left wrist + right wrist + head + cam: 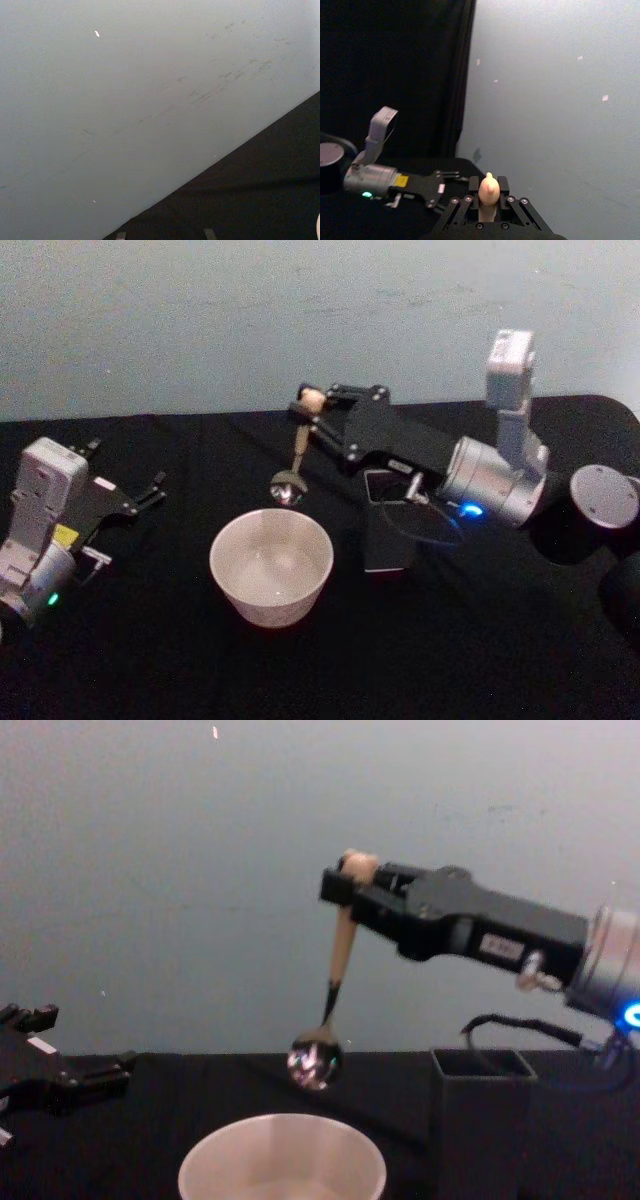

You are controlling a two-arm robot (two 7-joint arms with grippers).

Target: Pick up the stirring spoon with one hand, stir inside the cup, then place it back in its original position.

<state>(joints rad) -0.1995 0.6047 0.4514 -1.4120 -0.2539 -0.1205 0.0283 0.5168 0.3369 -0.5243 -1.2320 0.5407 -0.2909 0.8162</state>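
1. Cup (270, 602): cream-white and round. It stands upright on the black table (150, 660), nearest the robot and near centre.
2. Holder (388, 542): dark grey and square-sided. It stands upright just beside the cup, on the robot's right and slightly farther back. The two do not touch.
3. Left gripper (128, 465): positioned low over the table on the far left, well apart from the cup. Fingers spread wide, nothing between them.
4. Right gripper (312, 405): raised beyond the cup, with its arm passing above the holder. Fingers closed on the beige handle of the stirring spoon (298, 452), just under the bear-head knob.
5. Stirring spoon: hangs bowl-down, slightly tilted. In the chest view the shiny bowl is above the cup's rim and apart from it, near the far edge, not inside the cup.
6. Wall (200, 320): pale grey, behind the table
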